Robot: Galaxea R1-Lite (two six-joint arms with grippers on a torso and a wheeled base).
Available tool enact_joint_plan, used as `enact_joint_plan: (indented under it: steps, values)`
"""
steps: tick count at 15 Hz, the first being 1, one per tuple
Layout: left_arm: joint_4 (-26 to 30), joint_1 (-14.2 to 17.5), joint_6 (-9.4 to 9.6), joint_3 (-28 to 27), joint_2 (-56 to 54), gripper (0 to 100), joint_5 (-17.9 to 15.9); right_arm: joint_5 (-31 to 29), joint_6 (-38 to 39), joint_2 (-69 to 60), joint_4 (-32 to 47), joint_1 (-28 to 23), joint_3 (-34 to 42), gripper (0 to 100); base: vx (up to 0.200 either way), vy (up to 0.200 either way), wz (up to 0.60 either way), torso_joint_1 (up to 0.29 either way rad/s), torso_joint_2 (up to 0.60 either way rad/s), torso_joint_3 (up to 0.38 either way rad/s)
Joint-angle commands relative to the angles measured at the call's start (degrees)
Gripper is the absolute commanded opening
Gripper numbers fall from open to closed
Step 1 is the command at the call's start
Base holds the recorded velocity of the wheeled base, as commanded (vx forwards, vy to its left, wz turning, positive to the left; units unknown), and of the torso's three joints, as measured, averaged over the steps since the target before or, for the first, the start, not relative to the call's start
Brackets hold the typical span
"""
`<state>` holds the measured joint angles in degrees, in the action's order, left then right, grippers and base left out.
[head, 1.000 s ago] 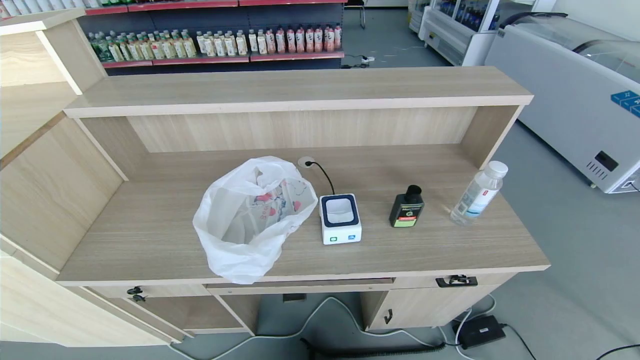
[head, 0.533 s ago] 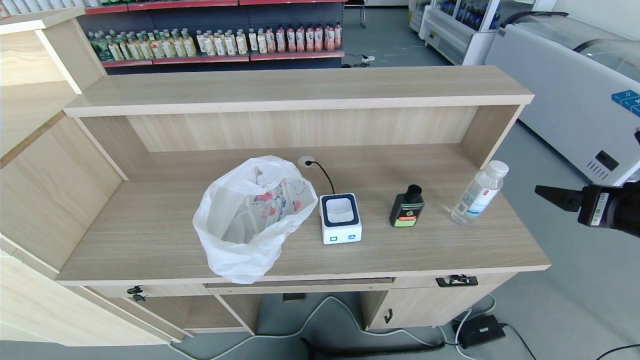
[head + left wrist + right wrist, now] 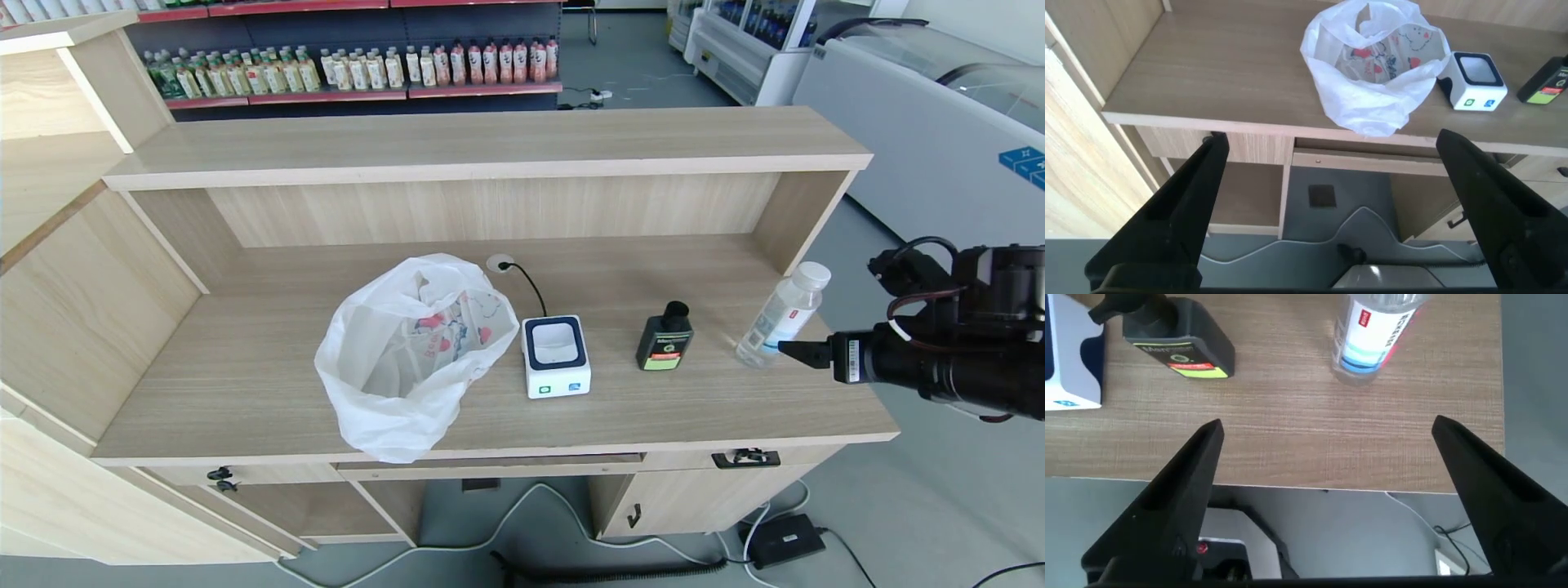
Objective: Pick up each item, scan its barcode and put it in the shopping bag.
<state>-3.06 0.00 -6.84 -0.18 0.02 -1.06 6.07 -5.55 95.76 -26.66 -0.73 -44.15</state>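
Your right end effector [image 3: 788, 349] is hovering released, fingers spread wide, at the right end of the desk [image 3: 490, 408]. The water bottle [image 3: 782, 317] is standing just ahead of its fingertips, a little farther in over the desk. It looks upright, long axis vertical, so you are likely lining up a side-on grasp. The right arm is sitting much nearer than the left end effector [image 3: 1333, 140], which is hanging released, high in front of the desk by the bag [image 3: 1372, 65].
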Motion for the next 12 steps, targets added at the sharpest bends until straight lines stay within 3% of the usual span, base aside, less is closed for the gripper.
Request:
enact_joint_plan:
  steps: [1, 12]
  values:
    - [0.0, 0.0, -0.02, 0.0, 0.0, 100, 0.0, 0.3, -0.5, 3.6, -0.1, 0.7, -1.1, 100, 0.0, 0.0, 0.0, 0.0, 0.0, 0.0]
    - [0.0, 0.0, -0.02, 0.0, 0.0, 100, 0.0, 0.5, -0.5, 14.5, 0.2, 3.8, -13.5, 100, 0.0, 0.0, 0.0, 0.0, 0.0, 0.0]
